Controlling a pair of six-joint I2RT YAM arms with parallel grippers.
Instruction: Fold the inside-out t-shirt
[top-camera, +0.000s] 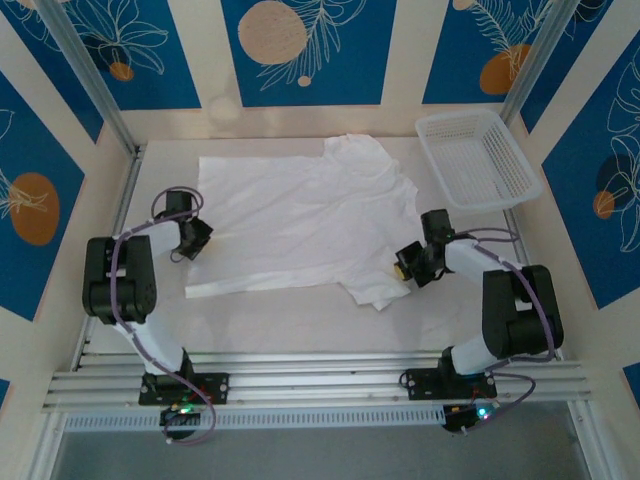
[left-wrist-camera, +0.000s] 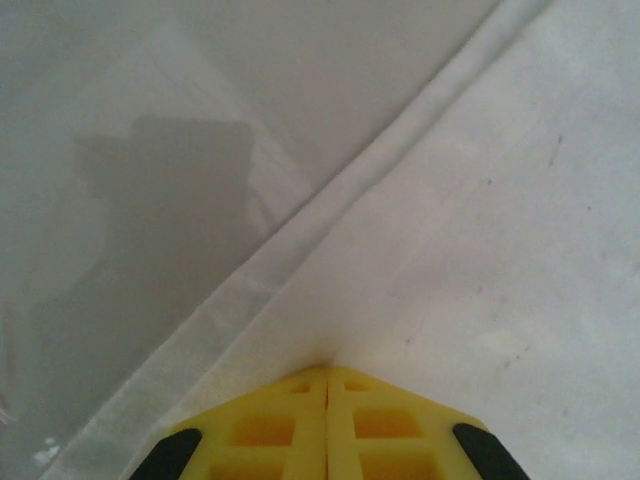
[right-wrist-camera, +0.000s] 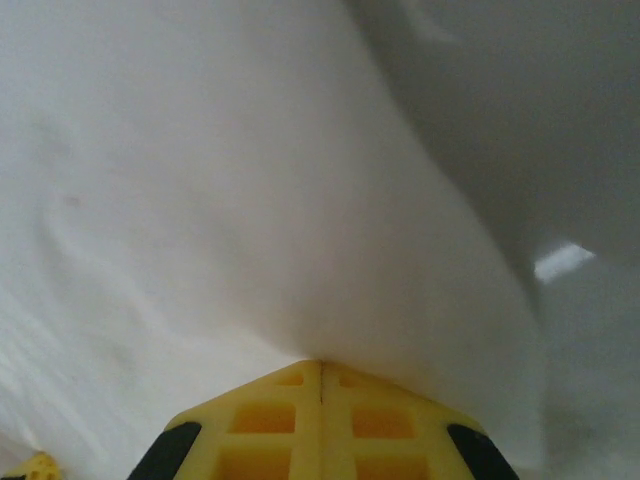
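1. left gripper, at 9 o'clock of the inside-out t-shirt: yellow fingers pressed together, pinching cloth just inside the hem.
2. inside-out t-shirt: spread flat and lightly wrinkled mid-table.
3. right gripper, at 4 o'clock of the shirt: fingers closed tight on a bulging fold.
4. white mesh basket, at 2 o'clock, just beside a sleeve.
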